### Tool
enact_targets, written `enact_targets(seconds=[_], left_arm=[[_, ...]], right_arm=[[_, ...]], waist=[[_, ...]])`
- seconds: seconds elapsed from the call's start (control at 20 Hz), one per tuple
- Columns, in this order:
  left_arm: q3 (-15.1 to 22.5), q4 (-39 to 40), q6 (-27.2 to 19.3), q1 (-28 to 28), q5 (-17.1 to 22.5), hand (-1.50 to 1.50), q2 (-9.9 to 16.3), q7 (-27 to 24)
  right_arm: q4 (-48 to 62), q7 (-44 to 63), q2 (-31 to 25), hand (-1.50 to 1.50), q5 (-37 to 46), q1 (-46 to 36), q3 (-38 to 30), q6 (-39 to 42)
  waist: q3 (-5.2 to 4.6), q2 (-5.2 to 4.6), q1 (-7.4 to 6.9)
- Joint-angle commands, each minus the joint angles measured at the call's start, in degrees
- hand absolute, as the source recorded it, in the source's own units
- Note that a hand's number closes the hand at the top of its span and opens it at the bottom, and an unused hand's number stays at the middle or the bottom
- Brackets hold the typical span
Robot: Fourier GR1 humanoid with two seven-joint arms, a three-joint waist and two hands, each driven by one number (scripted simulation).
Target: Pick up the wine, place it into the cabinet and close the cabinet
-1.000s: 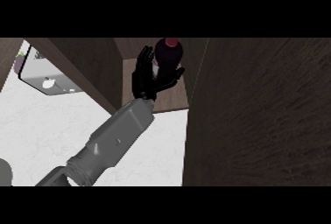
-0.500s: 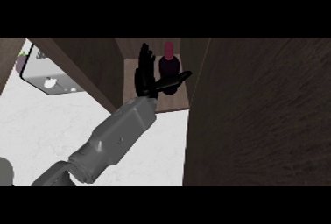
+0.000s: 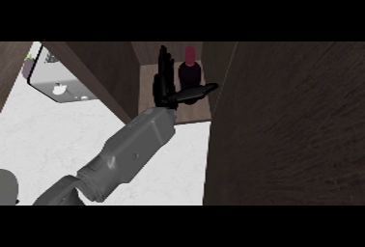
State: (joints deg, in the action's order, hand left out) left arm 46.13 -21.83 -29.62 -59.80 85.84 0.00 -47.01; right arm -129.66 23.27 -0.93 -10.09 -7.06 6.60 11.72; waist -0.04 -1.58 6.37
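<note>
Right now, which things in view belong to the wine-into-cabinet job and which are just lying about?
Job:
- wine bottle, standing inside the cabinet
- cabinet
- cabinet door, open
- left hand, open beside the bottle

Lying about:
- white appliance on the counter

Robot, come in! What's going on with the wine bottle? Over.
Left hand open, fingers straight beside the wine bottle. Bottle upright inside the cabinet. Cabinet door open. Right hand not in view.

Kitchen. Showing dark wood cabinet [image 3: 285, 120] standing open over white marbled counter [image 3: 64, 130]; wine bottle [image 3: 189, 72] sitting inside cabinet; grey appliance [image 3: 53, 79] lying left of cabinet, on counter.
</note>
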Motion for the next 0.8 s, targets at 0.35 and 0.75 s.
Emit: enact_targets(seconds=[0.35,0.75], left_arm=[[1.68,-3.78,0.37,-0.1,3.16,-1.5,0.0,-2.18],[6.75,-9.66,0.63,3.23,4.14,-1.5,0.0,-4.82]], right_arm=[[-3.45,3.66,-0.28,-1.5,-0.24,0.57,0.91,-1.07],[-1.2,1.44,-0.45,-1.5,0.35,2.19,0.0,-0.5]], waist=[[-0.02,0.61,-1.56],[0.02,0.8,-2.82]])
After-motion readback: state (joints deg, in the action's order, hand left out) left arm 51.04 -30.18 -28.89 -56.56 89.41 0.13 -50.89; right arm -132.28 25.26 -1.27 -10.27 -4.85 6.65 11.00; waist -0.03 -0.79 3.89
